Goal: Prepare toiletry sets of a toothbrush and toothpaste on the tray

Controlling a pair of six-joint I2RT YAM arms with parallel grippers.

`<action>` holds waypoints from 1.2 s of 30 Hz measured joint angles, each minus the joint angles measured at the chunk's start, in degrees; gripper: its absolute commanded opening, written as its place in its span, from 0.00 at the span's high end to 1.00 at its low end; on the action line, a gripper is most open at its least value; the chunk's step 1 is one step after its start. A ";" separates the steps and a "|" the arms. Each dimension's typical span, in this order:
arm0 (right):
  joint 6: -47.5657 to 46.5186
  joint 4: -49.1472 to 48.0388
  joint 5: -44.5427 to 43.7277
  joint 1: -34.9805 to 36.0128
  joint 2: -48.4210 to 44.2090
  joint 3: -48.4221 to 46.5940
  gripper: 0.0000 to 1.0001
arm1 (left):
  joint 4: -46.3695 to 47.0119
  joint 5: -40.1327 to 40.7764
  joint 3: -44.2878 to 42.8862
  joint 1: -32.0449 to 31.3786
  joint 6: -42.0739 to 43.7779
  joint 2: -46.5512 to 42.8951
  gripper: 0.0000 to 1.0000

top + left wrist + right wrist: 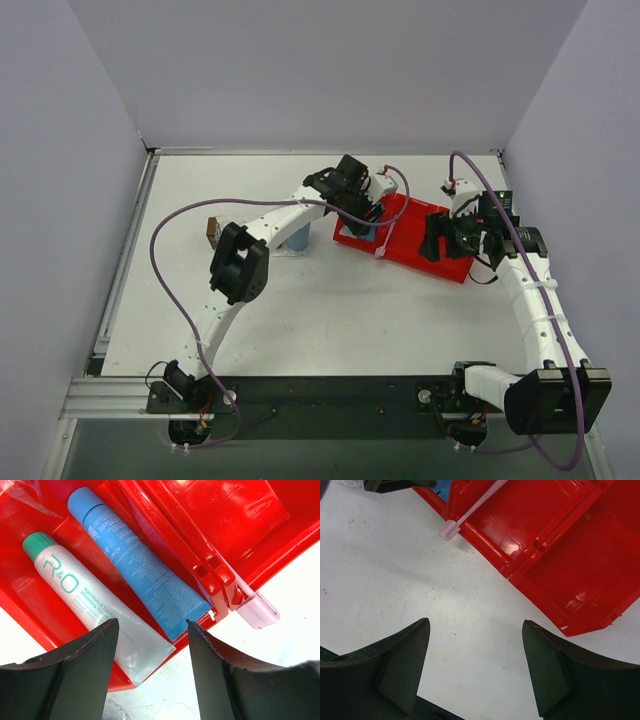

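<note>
Left pincer [150, 625] and right pincer [475, 624] gape empty; red bin [240, 520] holds blue toothpaste [140, 565] and white toothpaste [85, 600].

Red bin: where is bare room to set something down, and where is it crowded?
Free: the red bin's right compartment, and the table along its near rim. Crowded: its left compartment, filled by the blue tube and white tube, toothbrush along the divider.

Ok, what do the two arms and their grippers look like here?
The left arm and right arm are alike: white links, black joint housings, black bases. A purple cable loops loosely along each from base to wrist. The left gripper and right gripper have broad, matte black, wedge-shaped fingers.
</note>
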State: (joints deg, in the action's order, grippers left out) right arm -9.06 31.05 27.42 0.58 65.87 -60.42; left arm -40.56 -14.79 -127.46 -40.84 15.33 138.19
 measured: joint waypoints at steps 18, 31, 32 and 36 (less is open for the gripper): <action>6.69 -6.14 -14.99 12.39 13.09 -11.85 0.40 | 10.67 5.25 27.63 0.20 -3.39 -33.99 0.32; 14.36 -12.20 -21.57 23.23 33.31 -27.89 0.44 | 18.80 11.80 45.66 16.22 -9.18 -53.31 0.30; 15.13 -12.39 -21.59 23.52 35.01 -29.16 0.45 | 19.32 11.98 46.71 17.75 -9.29 -55.12 0.30; 17.97 -13.11 -22.08 23.45 41.07 -32.15 0.47 | 20.92 12.02 50.12 20.50 -9.35 -60.54 0.30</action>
State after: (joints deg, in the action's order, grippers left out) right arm 8.91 17.93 5.34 24.03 106.94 -92.58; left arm -19.64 -2.76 -77.34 -20.34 5.98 77.65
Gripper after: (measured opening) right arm 0.539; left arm 0.698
